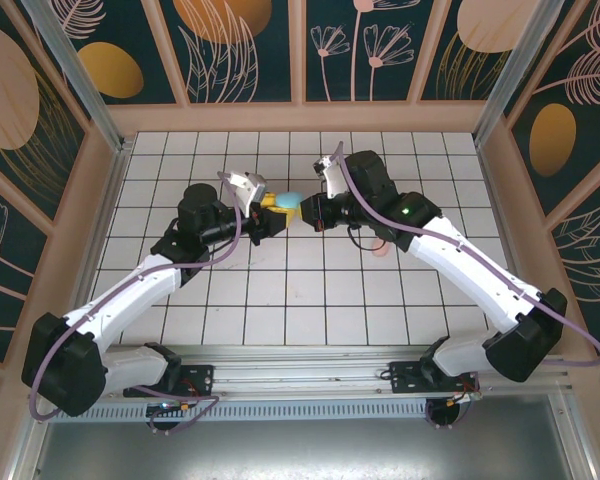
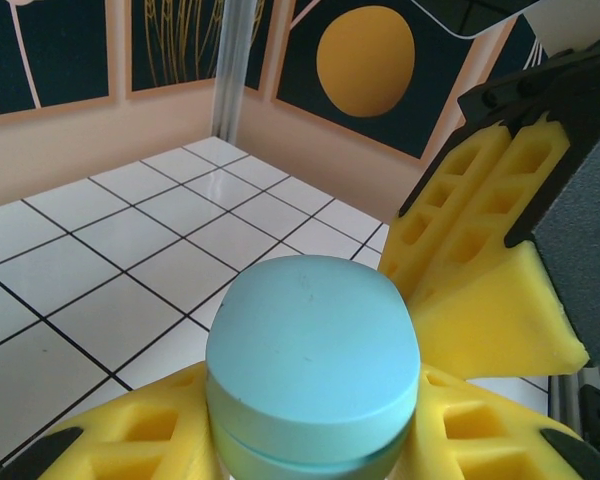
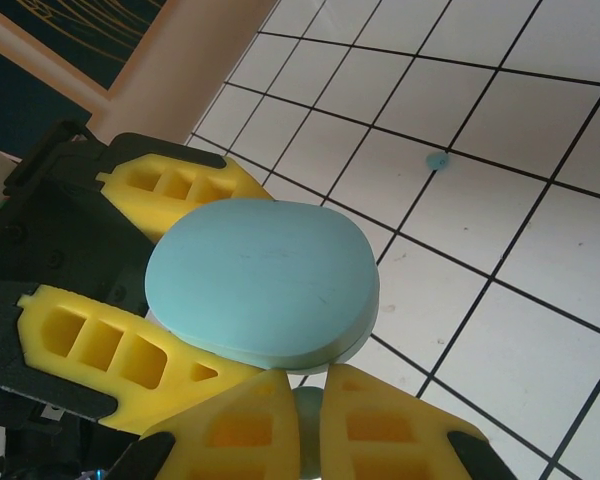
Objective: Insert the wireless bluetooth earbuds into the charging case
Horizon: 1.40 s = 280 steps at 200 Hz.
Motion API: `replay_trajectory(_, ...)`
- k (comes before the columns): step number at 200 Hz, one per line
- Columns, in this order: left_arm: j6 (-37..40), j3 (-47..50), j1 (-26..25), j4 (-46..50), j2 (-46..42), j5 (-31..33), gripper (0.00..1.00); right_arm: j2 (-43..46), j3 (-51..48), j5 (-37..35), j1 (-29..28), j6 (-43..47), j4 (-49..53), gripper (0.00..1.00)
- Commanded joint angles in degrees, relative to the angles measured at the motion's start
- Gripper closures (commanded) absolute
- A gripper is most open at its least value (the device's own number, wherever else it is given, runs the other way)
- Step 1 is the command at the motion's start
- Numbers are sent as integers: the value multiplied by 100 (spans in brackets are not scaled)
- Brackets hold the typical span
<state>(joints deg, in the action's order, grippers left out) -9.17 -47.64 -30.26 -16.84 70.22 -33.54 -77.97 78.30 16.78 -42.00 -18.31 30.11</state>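
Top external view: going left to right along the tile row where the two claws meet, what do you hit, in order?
Left arm's wrist → left claw → teal case → right claw → right arm's wrist.

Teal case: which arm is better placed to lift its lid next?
Right, probably. The left claw is shut on the closed case, holding it up; the right claw, shut, has its tips at the case's edge, so it could work the lid.
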Motion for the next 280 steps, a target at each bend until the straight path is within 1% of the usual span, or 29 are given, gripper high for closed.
replay_trajectory(1,178,58,-76,66,84,-366,100,-105,371,-153,67,80,-186,100)
replay_trajectory(24,188,113,-76,75,124,-373,100,-230,542,-193,80,107,16,100)
replay_trajectory(111,231,150,-72,56,159,-383,100,-517,788,-99,113,196,224,100)
replay_trajectory(152,196,176,-69,-12,85,-421,100,-393,413,508,303,45,-118,100)
replay_trajectory(201,130,392,-70,-478,-70,-688,100,-187,45,858,425,-146,-441,100)
replay_trajectory(248,400,528,-68,-790,-257,-794,96,-122,-222,1408,473,-305,-782,100)
replay_trajectory(280,617,517,-74,-777,-325,-821,99,-76,-341,1556,473,-371,-880,100)
